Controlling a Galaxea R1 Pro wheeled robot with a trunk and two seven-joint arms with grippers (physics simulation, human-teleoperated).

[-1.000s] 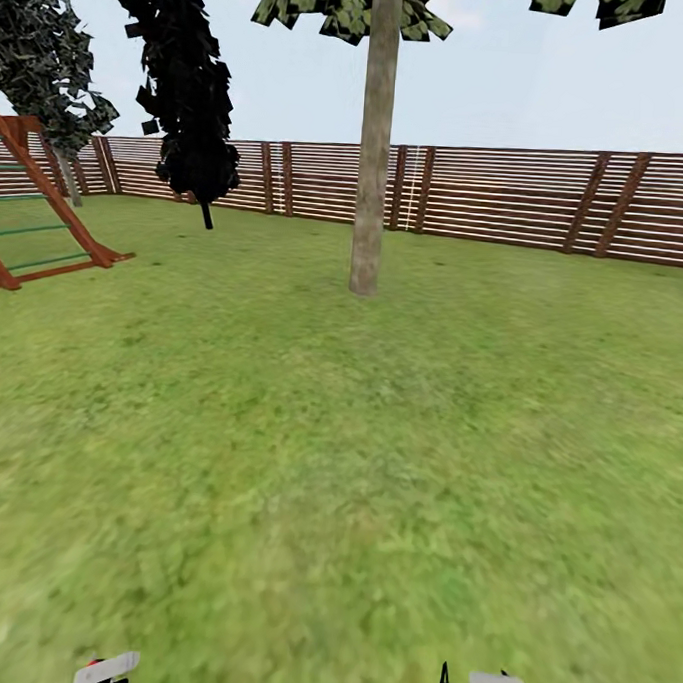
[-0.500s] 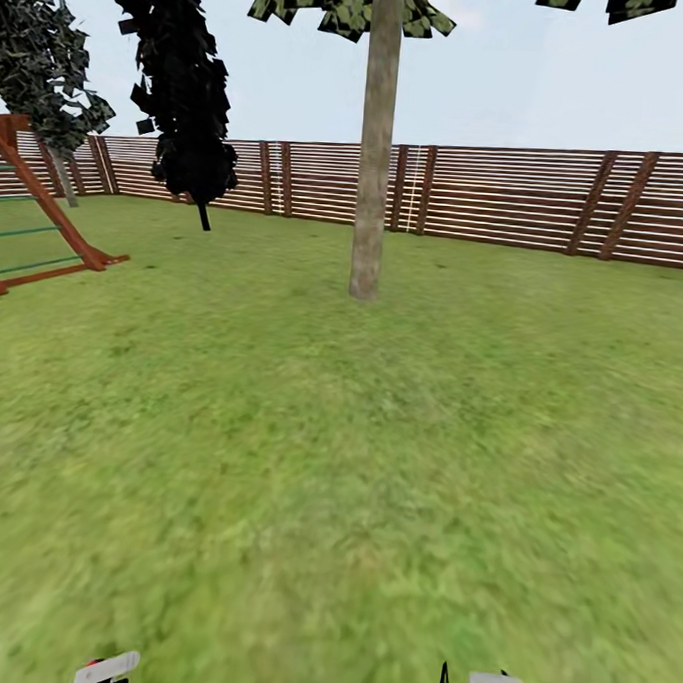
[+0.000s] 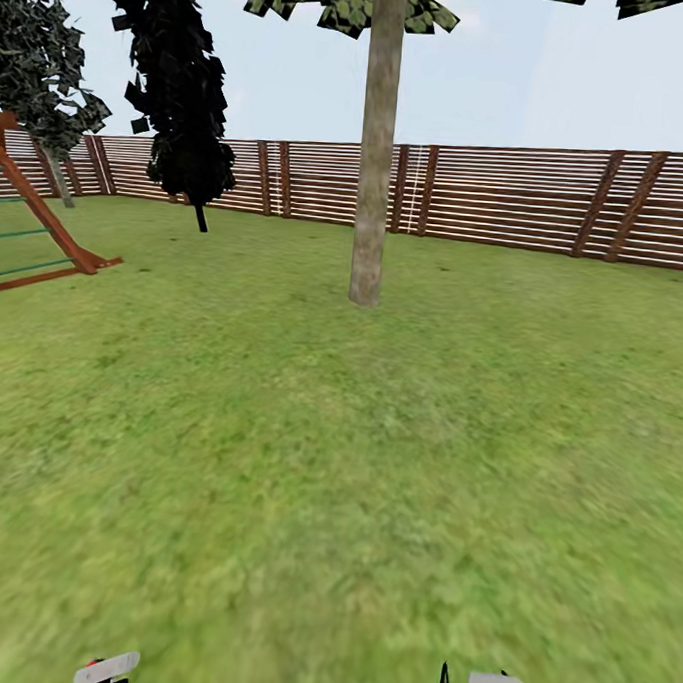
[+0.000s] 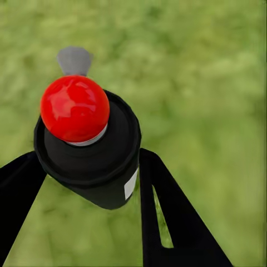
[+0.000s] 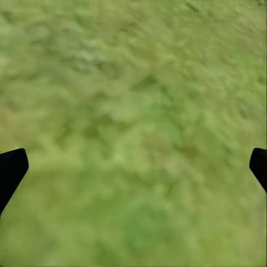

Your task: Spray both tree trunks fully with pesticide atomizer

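Head view takes in the garden's wide green lawn, which runs back to a brown slatted fence along its far edge. One tall tree stands on the grass short of that fence, its pale grey-brown tree trunk straight and bare, blocky green leaves spread high above. A dark, black-leaved tree rises nearer the far left corner of the lawn, with a red-brown wooden frame at the lawn's left side. Low at the frame's bottom edge, the white tops of both arms show above the grass. Left wrist view has the left tool clamped on the pesticide atomizer, black fingers pressed to either side of the dark bottle, its round red top facing the camera over blurred grass. Right wrist view shows the right tool spread wide, holding nothing, fingertips well apart above the lawn.
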